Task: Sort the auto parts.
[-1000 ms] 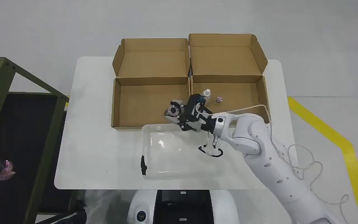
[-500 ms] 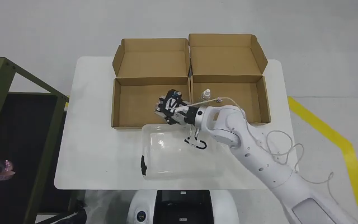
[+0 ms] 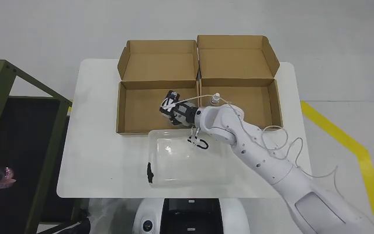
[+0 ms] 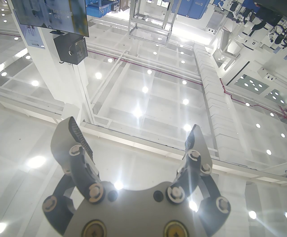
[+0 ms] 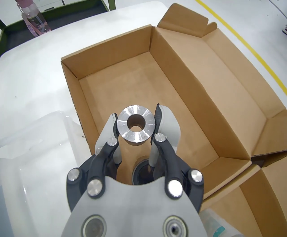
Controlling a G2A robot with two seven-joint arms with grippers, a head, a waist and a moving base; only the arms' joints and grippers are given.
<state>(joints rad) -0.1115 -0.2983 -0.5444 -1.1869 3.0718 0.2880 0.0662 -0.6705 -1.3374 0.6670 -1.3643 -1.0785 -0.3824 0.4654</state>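
Markings: a hanging screen (image 4: 51,15) in the left wrist view carries characters I cannot make out, and a pink bottle (image 5: 33,20) beyond the table (image 3: 99,134) bears print too small to tell. The boxes' visible faces are plain brown cardboard. The right gripper (image 5: 135,121) pinches a bright metal ring (image 5: 143,134) by its outer wall, one finger on each side, the bore facing the wrist camera. The ring sits at the fingertips, not deep in the jaws. In the top view I place this gripper (image 3: 169,104) over the floor of the left cardboard box (image 3: 137,111), toward the side adjoining the right cardboard box (image 3: 257,111). A clear plastic bin (image 3: 175,164) stands just beside both boxes. The left gripper (image 4: 133,124) points at the ceiling, fingers spread, nothing between them.
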